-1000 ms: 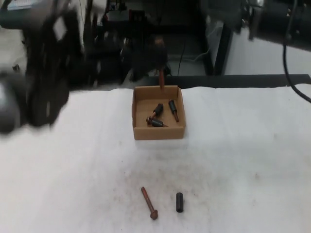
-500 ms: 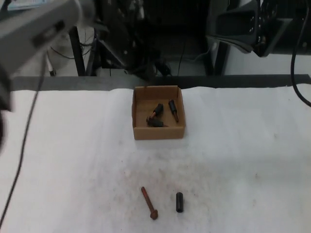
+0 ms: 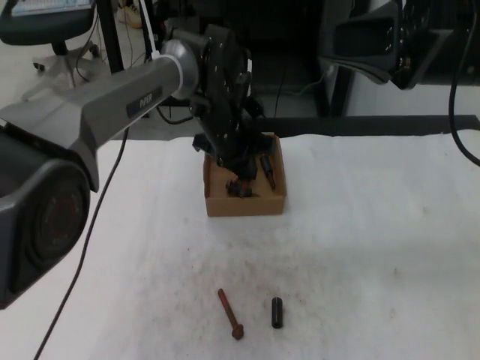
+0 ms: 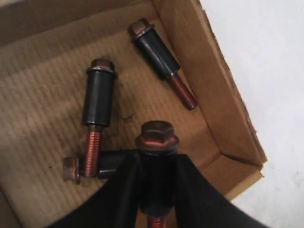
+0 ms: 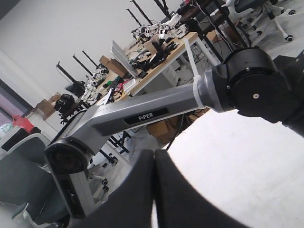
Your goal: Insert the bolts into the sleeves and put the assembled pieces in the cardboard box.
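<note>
My left gripper (image 3: 238, 174) hangs low inside the cardboard box (image 3: 244, 204), shut on an assembled piece (image 4: 156, 138): a rusty hex-head bolt in a black sleeve, gripped by the sleeve. Under it, on the box floor (image 4: 42, 95), lie three assembled pieces: one by the side wall (image 4: 159, 52), one in the middle (image 4: 97, 99), and one partly hidden behind the fingers (image 4: 78, 168). A loose bolt (image 3: 231, 313) and a loose black sleeve (image 3: 277, 312) lie side by side near the bench's front edge. My right gripper (image 5: 154, 190) is shut on nothing, raised above the bench.
White padding (image 3: 375, 247) covers the bench. The left arm (image 3: 127, 101) stretches from the near left across to the box. A dark bar (image 3: 390, 122) runs along the bench's far edge, with stands and cables behind it.
The left arm has come down from the far side into the box with the assembled piece. The loose bolt and sleeve have not moved.
</note>
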`<state>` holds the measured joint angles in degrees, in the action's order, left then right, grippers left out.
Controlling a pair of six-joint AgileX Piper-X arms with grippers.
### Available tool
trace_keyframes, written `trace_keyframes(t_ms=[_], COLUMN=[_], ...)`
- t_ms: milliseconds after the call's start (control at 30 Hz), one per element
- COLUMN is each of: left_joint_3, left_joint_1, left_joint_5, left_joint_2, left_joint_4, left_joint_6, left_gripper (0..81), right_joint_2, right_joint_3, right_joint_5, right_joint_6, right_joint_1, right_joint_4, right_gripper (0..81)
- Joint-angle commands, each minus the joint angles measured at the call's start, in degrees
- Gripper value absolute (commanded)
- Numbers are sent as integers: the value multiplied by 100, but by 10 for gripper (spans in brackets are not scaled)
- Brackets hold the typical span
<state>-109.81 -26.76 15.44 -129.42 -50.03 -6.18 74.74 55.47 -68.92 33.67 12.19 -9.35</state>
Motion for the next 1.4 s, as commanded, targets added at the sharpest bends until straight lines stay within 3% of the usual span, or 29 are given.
trace_keyframes(t_ms=[0, 333, 400, 533, 633, 833, 900, 1067, 1100, 1267, 1367], left_joint_3=[-98, -98, -98, -98, -98, -128, -245, -410, -410, -284, 10], left_joint_1=[-4, 10, 22, 63, 80, 92, 92, 122, 135, 162, 162], left_joint_5=[-247, -301, -301, -348, -489, -488, -488, -1345, -1369, -1496, -1501], left_joint_2=[37, 37, 37, 37, 37, 105, 178, 498, 591, 1147, 1622], left_joint_4=[348, 656, 656, 656, 629, 419, 188, -476, -629, -1473, -1732], left_joint_6=[-28, 389, 497, 492, 464, 420, 422, 842, 1067, 1577, 1648], left_gripper=[0, 17, 99, 378, 456, 453, 405, 39, 0, 3, 3], right_joint_2=[-55, -55, -55, -55, -55, -55, -55, -55, -55, -55, -55], right_joint_3=[5, 5, 5, 5, 5, 5, 5, 1, 1, 1, 1], right_joint_5=[-88, -178, -178, -178, -178, -178, -176, -176, -158, -73, 378], right_joint_6=[22, 22, 22, 22, 22, 22, -20, -199, -199, -752, -1380], right_joint_1=[-26, -26, -26, -26, -26, -26, -26, -26, -26, -26, -26], right_joint_4=[63, 62, 62, 62, 62, 62, 62, 81, 143, 742, 1531], right_gripper=[3, 3, 3, 3, 3, 3, 3, 3, 3, 3, 3])
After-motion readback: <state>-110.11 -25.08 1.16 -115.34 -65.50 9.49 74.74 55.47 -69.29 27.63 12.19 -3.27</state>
